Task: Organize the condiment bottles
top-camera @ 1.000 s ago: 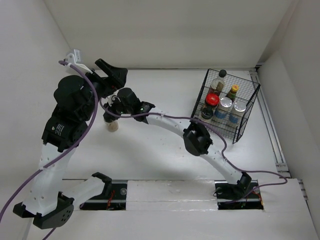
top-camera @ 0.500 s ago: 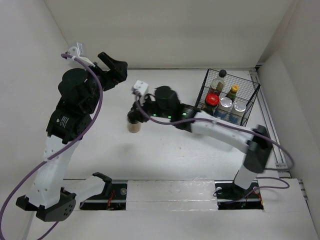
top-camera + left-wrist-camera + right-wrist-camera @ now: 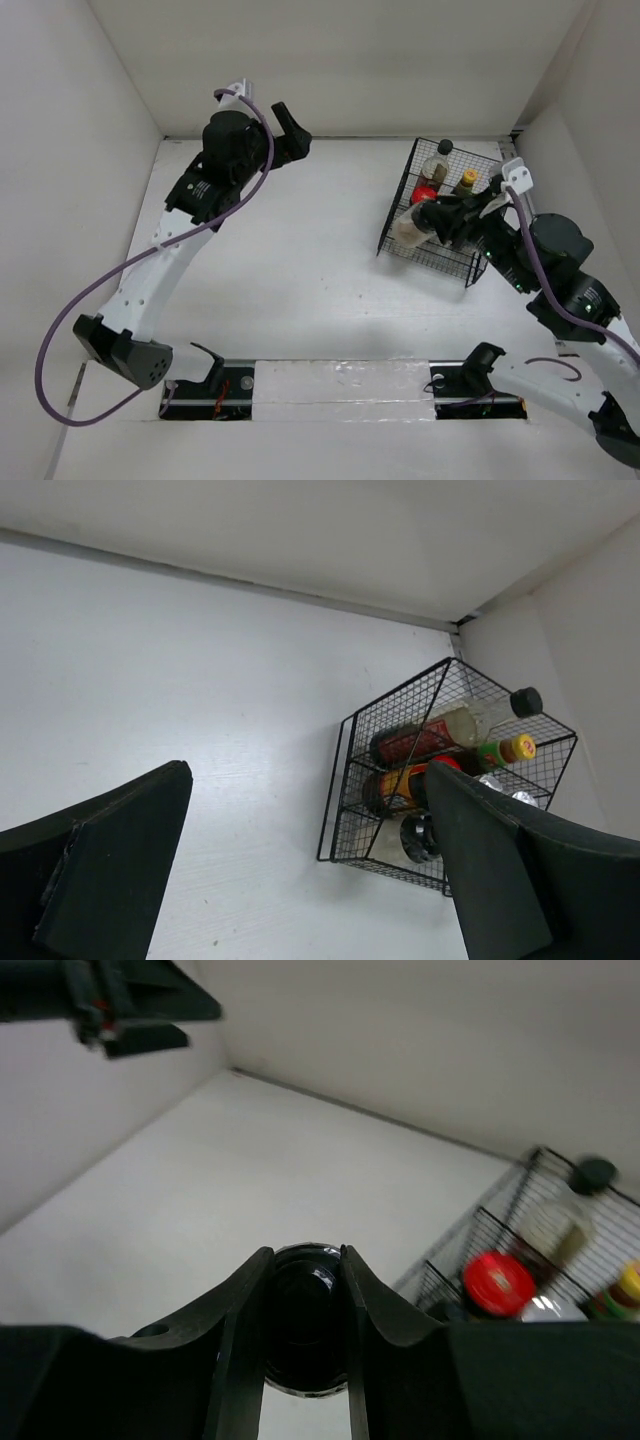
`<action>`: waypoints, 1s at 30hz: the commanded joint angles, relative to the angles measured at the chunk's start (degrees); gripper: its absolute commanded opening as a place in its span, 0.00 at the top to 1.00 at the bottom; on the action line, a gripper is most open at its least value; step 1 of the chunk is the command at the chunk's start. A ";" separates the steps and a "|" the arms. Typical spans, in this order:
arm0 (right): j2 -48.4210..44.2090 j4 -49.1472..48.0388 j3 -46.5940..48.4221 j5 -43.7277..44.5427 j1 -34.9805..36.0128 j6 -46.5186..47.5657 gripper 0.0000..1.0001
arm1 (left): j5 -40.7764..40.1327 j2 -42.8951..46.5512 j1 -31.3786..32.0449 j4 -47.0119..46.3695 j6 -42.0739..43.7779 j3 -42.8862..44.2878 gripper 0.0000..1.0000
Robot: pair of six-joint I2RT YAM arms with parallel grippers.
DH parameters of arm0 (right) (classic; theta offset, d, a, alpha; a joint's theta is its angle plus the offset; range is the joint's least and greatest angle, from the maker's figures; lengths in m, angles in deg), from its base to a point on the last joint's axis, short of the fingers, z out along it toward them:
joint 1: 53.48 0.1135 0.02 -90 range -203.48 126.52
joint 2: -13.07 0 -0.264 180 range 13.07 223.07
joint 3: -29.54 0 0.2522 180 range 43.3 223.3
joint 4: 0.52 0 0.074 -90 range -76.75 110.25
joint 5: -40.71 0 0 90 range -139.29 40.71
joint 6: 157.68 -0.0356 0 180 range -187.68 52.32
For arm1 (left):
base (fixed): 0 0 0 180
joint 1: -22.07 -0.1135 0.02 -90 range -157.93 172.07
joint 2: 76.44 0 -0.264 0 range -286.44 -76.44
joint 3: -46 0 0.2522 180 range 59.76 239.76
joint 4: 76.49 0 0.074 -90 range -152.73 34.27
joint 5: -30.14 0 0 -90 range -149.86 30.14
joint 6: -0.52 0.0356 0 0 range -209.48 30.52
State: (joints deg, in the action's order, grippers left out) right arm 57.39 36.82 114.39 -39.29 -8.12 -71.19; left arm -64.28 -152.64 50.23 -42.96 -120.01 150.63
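- Three tops easy to pick out in the wire rack (image 3: pixel 428 258) from overhead: black-capped sauce bottle (image 3: pixel 437 160), yellow-capped sauce bottle (image 3: pixel 466 181), red-lidded jar (image 3: pixel 424 195). Hides the rest behind the right arm.
- Also from overhead: finds the right gripper (image 3: pixel 430 220) clamped on a pale jar (image 3: pixel 406 232). Holds it tilted at the rack's near left corner, seemingly over the rim and not yet set down.
- Puts the left gripper (image 3: pixel 293 135) high near the back wall, well apart from the rack, spread wide and carrying nothing.
- From the left wrist: looks between its own parted fingers (image 3: pixel 110 870) at bare table (image 3: pixel 200 680), with no bottle loose on the stretch in view.
- Adds the silvery tops of the shakers (image 3: pixel 497 782) beside the red lid, plus a dark cap (image 3: pixel 420 836) low at the rack's front. Cannot tell whether racked or in the other gripper.
- From the right wrist: confirms both fingers (image 3: pixel 235 1340) pressed against the black top of the pale jar, with the rack just beyond to the right.
- Judged from all three: nearly finished, with at least five bottles racked and one jar in hand. Left to do: lower and release that jar, then account for the second pale jar.
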 commanded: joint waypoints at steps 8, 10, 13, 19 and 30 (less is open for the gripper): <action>-0.55 11.76 -5.34 8.64 -15.81 -1.50 0.96 | 4.69 -3.16 0.05 -2.64 0.29 -2.36 0.00; 0.68 10.89 -6.40 8.11 -18.02 -0.98 0.98 | 6.09 -3.16 0.05 -2.63 0.29 -3.67 0.00; 2.35 7.02 -8.42 6.62 -21.98 -0.18 0.99 | 6.10 -3.16 0.05 -2.63 0.29 -4.99 0.00; 6.39 1.75 -10.35 4.24 -28.66 2.53 0.99 | 5.48 -1.40 0.05 -3.24 1.70 -7.90 0.00; 8.51 -11.26 -22.46 2.91 -32.00 -0.27 1.00 | 3.99 -0.26 0.05 -3.95 4.24 -10.10 0.00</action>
State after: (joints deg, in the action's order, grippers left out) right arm 67.18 34.44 94.41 -35.99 -39.94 -70.14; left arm -58.89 -155.40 50.23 -44.58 -117.62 140.66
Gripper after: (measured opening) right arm 0.356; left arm 0.993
